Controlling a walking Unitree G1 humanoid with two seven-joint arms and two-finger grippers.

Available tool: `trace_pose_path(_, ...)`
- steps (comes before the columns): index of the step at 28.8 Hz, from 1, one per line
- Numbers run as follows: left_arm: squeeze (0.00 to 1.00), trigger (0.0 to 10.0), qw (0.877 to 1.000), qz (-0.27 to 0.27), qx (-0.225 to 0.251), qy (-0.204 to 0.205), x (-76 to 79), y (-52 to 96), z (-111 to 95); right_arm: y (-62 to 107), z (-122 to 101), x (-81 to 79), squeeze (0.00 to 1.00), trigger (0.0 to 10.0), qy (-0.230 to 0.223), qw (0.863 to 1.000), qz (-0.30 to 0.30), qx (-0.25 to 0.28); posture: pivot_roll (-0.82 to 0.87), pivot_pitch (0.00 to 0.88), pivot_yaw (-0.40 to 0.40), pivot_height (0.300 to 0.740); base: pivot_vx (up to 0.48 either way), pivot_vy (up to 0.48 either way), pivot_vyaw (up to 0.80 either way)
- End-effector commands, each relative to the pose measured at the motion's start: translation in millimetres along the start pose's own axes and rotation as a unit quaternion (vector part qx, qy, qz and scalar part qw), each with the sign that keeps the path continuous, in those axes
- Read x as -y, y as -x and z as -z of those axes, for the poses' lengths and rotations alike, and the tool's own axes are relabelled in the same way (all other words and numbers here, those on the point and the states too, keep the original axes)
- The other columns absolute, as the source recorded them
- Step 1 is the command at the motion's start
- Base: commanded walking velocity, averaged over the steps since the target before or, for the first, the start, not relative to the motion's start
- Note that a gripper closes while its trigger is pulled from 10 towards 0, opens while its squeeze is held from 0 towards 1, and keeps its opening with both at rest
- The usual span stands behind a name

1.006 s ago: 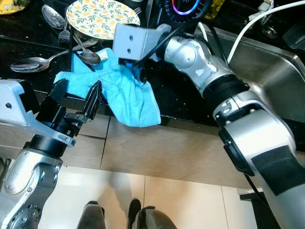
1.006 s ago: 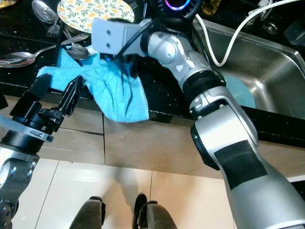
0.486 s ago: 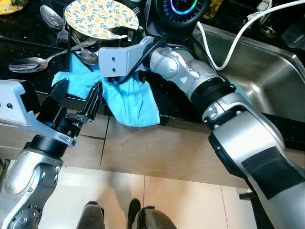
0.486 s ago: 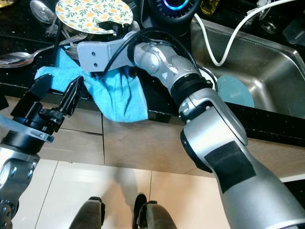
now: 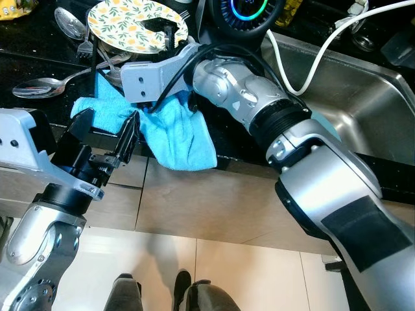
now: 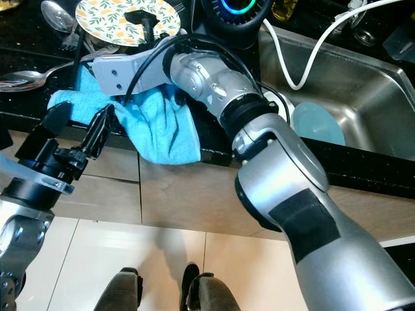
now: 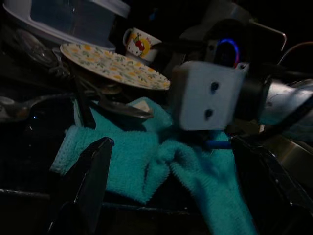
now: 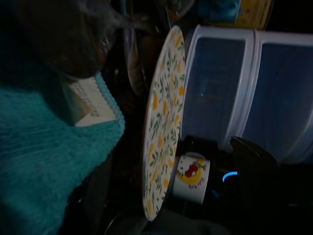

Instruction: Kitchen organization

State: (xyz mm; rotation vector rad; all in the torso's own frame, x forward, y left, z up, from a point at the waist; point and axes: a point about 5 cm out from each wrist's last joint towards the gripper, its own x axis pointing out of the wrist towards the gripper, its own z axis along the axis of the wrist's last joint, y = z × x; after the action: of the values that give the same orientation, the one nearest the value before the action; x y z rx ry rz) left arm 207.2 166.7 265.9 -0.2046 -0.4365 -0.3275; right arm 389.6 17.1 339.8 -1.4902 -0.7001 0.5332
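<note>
Looks to be the reach for the floral plate (image 5: 126, 23), judging by where things stand: sits at the back of the black counter (image 5: 240, 139), propped up on a heap of spoons (image 5: 39, 87) and forks (image 5: 87, 45), tilted rather than flat. Has the right gripper (image 6: 141, 18) above its near-right part, claw spread, with the plate's rim (image 8: 164, 122) running between the two fingers in the right wrist view; cannot tell whether either finger touches the rim. Calls next, in all likelihood, for lowering the fingers astride the rim, pressing them together, and lifting straight up so the cutlery beneath does not drag along or clatter off. Needs care, too, with the blue cloth (image 5: 175, 133), spread just in front of the plate under the right forearm and drooping over the counter's front edge, its label (image 8: 90, 100) close beside the plate. Shows the left gripper (image 5: 109, 118) low at the counter's edge before that cloth, claw spread and holding nothing. Further back, beside the plate, shows a cartoon mug (image 7: 142, 43) and clear lidded containers (image 8: 244, 88). Off to the right, well apart, takes in the steel sink (image 5: 369, 97) with a white cable (image 5: 311, 58) trailing over its rim.
</note>
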Motion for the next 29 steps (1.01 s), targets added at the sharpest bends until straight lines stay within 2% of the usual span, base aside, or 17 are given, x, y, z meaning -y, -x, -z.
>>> trace_pose_path(1, 0.0, 10.0, 1.0, 0.009, -0.009, 0.01, 6.4, 2.9, 1.9, 0.3, 5.6, -11.1, 0.0, 10.0, -0.004, 0.999, -0.018, -0.026, 0.35, 0.242, -0.235, 0.74, 0.0, 0.0, 0.0)
trace_pose_path(4, 0.0, 10.0, 1.0, 0.008, -0.01, 0.011, 6.8, 3.2, 1.8, -1.0, 3.8, -12.2, 0.0, 10.0, -0.005, 0.999, -0.017, -0.029, 0.35, 0.247, -0.235, 0.74, 0.0, 0.0, 0.0)
trace_pose_path(5, 0.0, 10.0, 1.0, 0.008, -0.01, 0.011, 7.3, 3.6, 1.6, -1.7, 3.1, -13.6, 0.0, 9.3, -0.004, 0.999, -0.017, -0.032, 0.35, 0.251, -0.237, 0.74, 0.0, 0.0, 0.0)
trace_pose_path(6, 0.0, 10.0, 1.0, 0.007, -0.011, 0.012, 8.3, 4.4, 1.3, -2.7, 2.1, -16.7, 0.0, 3.1, -0.002, 0.999, -0.019, -0.039, 0.36, 0.257, -0.237, 0.74, 0.0, 0.0, 0.0)
trace_pose_path(7, 0.0, 10.0, 1.0, 0.007, -0.011, 0.012, 8.3, 4.4, 1.3, -2.7, 2.1, -16.7, 0.0, 3.1, -0.002, 0.999, -0.019, -0.039, 0.36, 0.257, -0.237, 0.74, 0.0, 0.0, 0.0)
trace_pose_path(8, 0.0, 10.0, 1.0, 0.006, -0.011, 0.012, 9.2, 5.2, 0.8, -3.1, 1.9, -18.8, 0.0, 0.0, 0.002, 0.999, -0.02, -0.043, 0.36, 0.263, -0.24, 0.74, 0.0, 0.0, 0.0)
trace_pose_path(21, 0.0, 10.0, 1.0, 0.0, -0.014, 0.015, 10.7, 8.5, -0.2, -2.7, 4.1, -19.8, 0.0, 0.0, 0.012, 0.998, -0.026, -0.051, 0.35, 0.279, -0.244, 0.74, 0.0, 0.0, 0.0)
trace_pose_path(29, 0.0, 10.0, 1.0, -0.002, -0.014, 0.017, 10.4, 8.3, -0.6, -3.0, 3.1, -13.6, 0.0, 0.0, 0.01, 0.999, -0.023, -0.046, 0.35, 0.276, -0.244, 0.74, 0.0, 0.0, 0.0)
